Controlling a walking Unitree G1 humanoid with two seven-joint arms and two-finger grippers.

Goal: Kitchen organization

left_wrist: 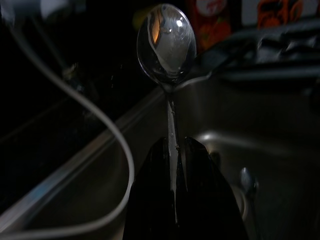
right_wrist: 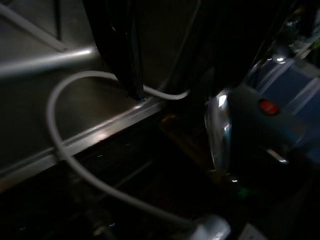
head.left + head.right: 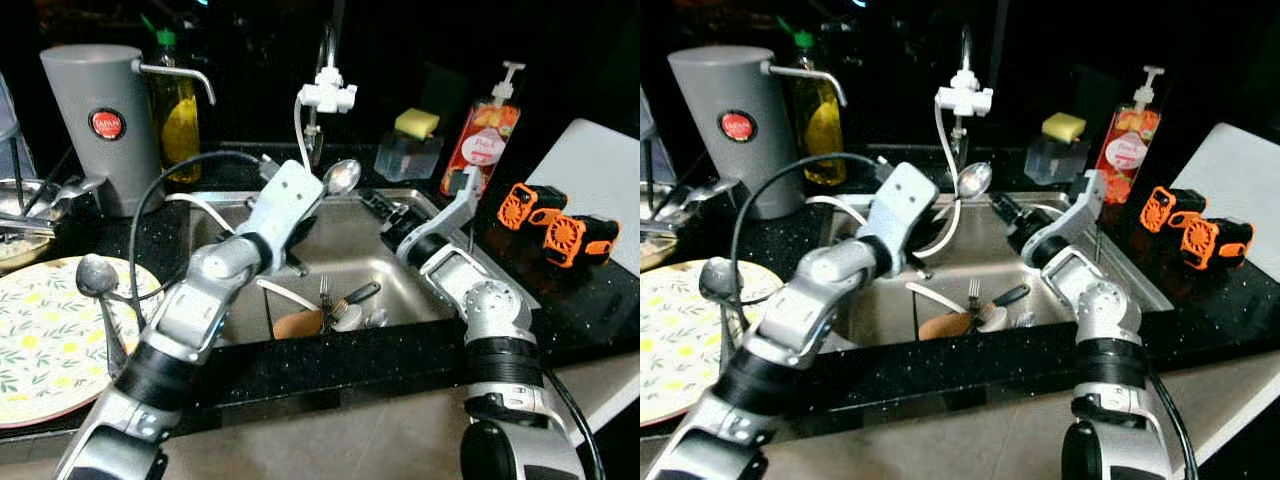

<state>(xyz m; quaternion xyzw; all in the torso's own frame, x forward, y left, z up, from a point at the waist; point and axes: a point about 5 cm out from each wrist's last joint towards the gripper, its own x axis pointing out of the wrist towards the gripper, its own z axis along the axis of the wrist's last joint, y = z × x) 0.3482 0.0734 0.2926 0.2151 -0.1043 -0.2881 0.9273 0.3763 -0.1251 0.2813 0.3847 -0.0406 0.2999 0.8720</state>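
Nearest lies the black speckled worktop (image 3: 330,360), its front edge running before a stainless steel sink (image 3: 352,262). On the near left sits a round floral-patterned plate (image 3: 40,340) with a dark ladle (image 3: 97,275) lying on it. Over the sink's left part the left pincer (image 1: 176,195) is clenched on the handle of a shiny metal spoon (image 3: 342,177), held bowl-up over the far side of the basin, just beside a white hose (image 3: 300,130) that hangs from the white faucet attachment (image 3: 327,96). The right pincer (image 2: 127,60) reaches over the sink toward the spoon; whether its fingers are parted I cannot tell. In the basin lie a fork (image 3: 324,291), a brown wooden utensil (image 3: 298,324) and a black-handled brush (image 3: 352,300). At far left stands a grey cylindrical dispenser (image 3: 100,125) with a round red label, unreadable, and a yellow-green bottle (image 3: 175,115) beside it. Behind the sink's far right corner are a yellow sponge on a clear holder (image 3: 412,142) and a red pump bottle (image 3: 482,135). Two orange-and-black devices (image 3: 555,222) rest on the right worktop by a white cutting board (image 3: 600,170).
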